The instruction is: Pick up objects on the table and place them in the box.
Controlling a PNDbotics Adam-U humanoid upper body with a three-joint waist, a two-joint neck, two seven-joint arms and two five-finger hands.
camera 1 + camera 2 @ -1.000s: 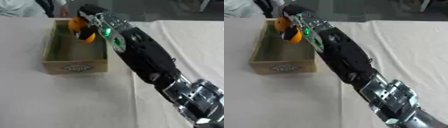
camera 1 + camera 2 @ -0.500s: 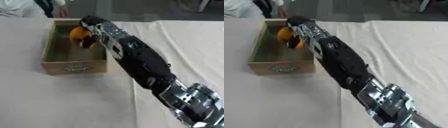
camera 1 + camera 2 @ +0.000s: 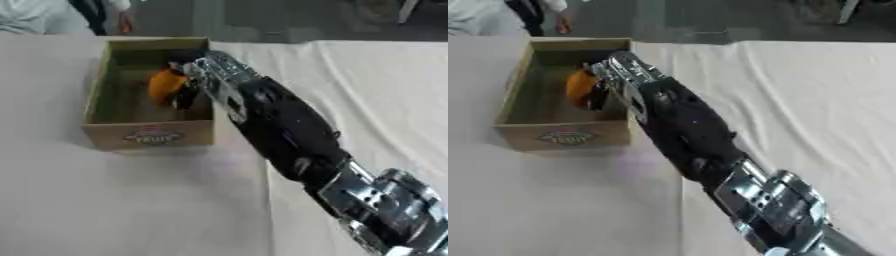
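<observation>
A cardboard box with a printed label on its front wall stands on the white tablecloth at the upper left. My right arm stretches from the lower right corner up to the box, and my right hand reaches over the box's right wall into it. Its fingers are curled round an orange object, which sits low inside the box; whether it touches the floor of the box is hidden. My left hand shows in neither view.
The white tablecloth covers the table, with wrinkles to the right of my arm. A person stands beyond the table's far left edge, behind the box.
My right hand has come down from above the box's far rim into the box, carrying the orange object lower. The camera view has hardly changed.
</observation>
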